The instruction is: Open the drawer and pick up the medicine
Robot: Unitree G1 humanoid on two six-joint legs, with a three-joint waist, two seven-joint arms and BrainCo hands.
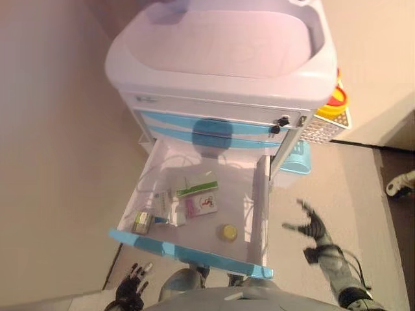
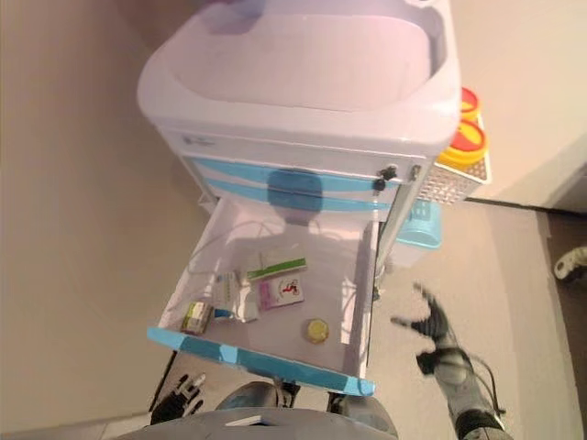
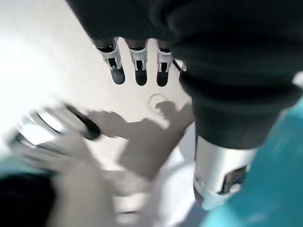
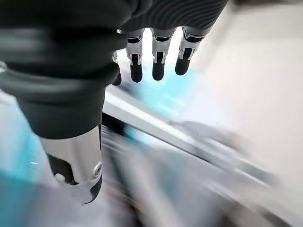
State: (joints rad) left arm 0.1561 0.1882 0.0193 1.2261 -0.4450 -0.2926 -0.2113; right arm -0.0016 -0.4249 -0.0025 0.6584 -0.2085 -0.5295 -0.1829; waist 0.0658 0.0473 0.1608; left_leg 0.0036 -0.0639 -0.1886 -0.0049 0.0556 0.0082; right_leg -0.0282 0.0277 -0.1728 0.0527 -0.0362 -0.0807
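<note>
The medicine lies in the pulled-out drawer (image 1: 256, 214) of a white and blue cart (image 1: 220, 71), and neither hand holds any of it. Near the middle of the drawer floor sits a white box with a green band (image 1: 198, 188), and just beside it, nearer the robot, a white box with a pink label (image 1: 201, 205). To their left lies a white tube or packet (image 1: 170, 208), touching or nearly touching a small box with a green and white label (image 1: 142, 223) in the front left corner. A little yellow round container (image 1: 227, 232) stands apart toward the front right.

The drawer's blue front edge (image 1: 188, 252) faces the robot. Above it the cart's other blue-fronted drawers are shut, with a dark lock knob (image 1: 281, 121) at the right.

The right hand (image 1: 314, 228) hovers over the floor to the right of the drawer, well clear of it, with fingers spread wide and empty. The left hand (image 1: 131, 288) hangs low below the drawer's front left corner, fingers straight and relaxed, holding nothing.

On the cart's right side hang a perforated metal basket (image 1: 324, 131) with a yellow and red container (image 1: 335, 101), and a pale blue bin (image 1: 297, 159) beneath.
</note>
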